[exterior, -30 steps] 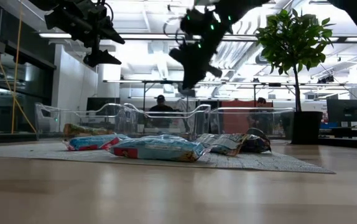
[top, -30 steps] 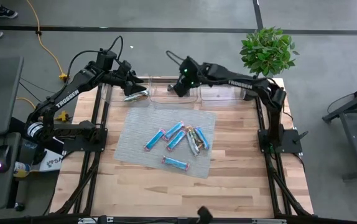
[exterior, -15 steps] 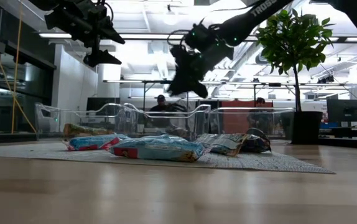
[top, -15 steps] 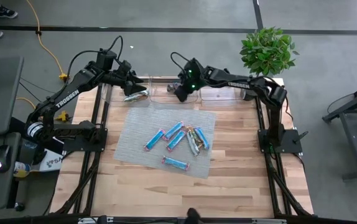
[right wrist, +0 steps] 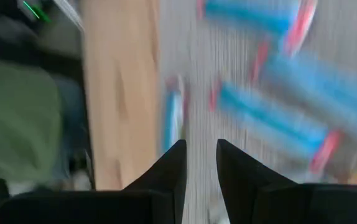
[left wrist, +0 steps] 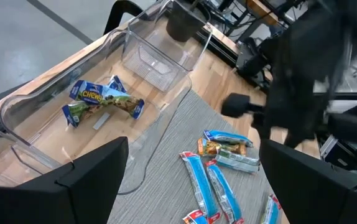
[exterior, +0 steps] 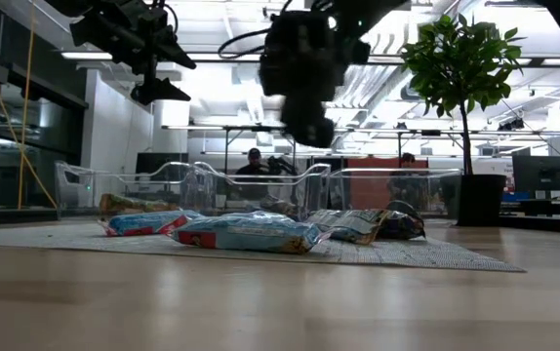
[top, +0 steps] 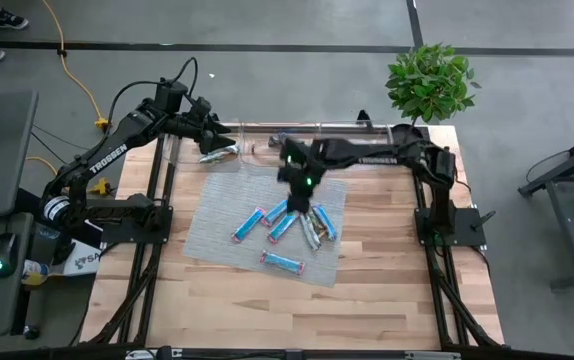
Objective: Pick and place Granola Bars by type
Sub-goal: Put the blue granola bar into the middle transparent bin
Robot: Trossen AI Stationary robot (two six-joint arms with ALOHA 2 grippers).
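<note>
On the grey mat point(top: 217, 235), high view: blue bars point(top: 285, 222) lie clustered; right gripper point(top: 297, 185) hangs over them, having swung off the clear bins point(top: 352, 150); plant point(top: 429, 82) at the far corner. Low view: bars point(exterior: 251, 232) lie before the bins point(exterior: 202, 185), the gripper point(exterior: 309, 127) above. Left wrist view: left fingers point(left wrist: 85, 180) spread wide, empty, over a bin holding green-blue bars point(left wrist: 104, 99). Right wrist view: fingers point(right wrist: 169, 168) narrowly parted, empty, bars point(right wrist: 272, 121) blurred.
</note>
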